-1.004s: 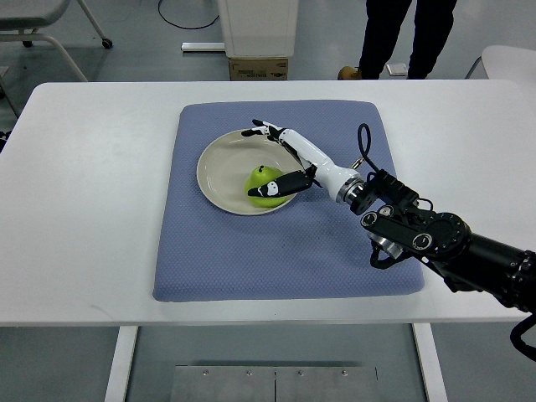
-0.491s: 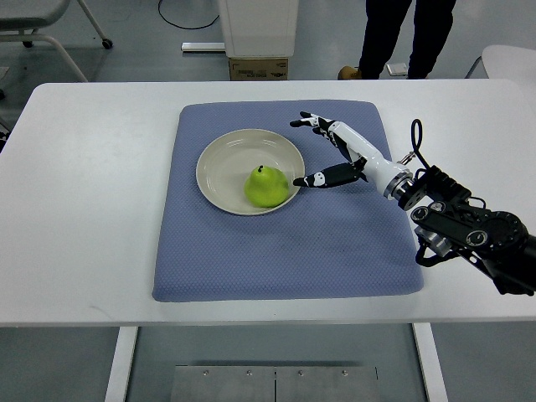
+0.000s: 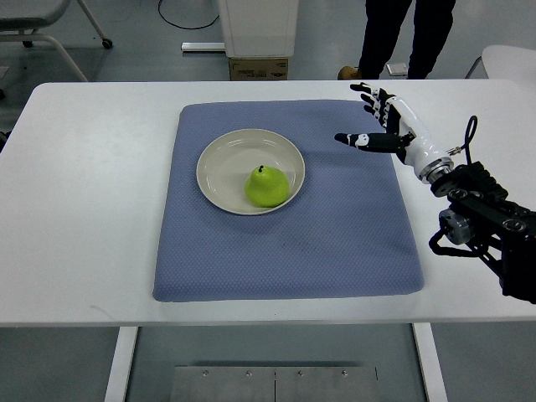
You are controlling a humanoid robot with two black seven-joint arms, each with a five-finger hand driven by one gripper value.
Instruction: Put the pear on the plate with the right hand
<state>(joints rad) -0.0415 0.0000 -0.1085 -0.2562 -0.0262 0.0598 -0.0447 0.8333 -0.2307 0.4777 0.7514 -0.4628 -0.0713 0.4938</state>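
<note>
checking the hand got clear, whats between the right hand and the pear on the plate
In the top view, only the plate's rim and bare blue mat lie between the open right hand and the pear.

Pear [image 3: 267, 186] on plate [image 3: 224, 163], plate on mat [image 3: 335, 226], mat on table [image 3: 84, 184]; right hand [image 3: 387, 124] over mat's far right corner.

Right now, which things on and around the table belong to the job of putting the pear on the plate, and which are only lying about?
Belonging to the job:
- green pear, lying on the plate
- round cream plate
- right hand, fingers spread, holding nothing

Only lying about:
- blue cloth mat
- white table
- cardboard box on the floor
- person's legs behind the table
</note>
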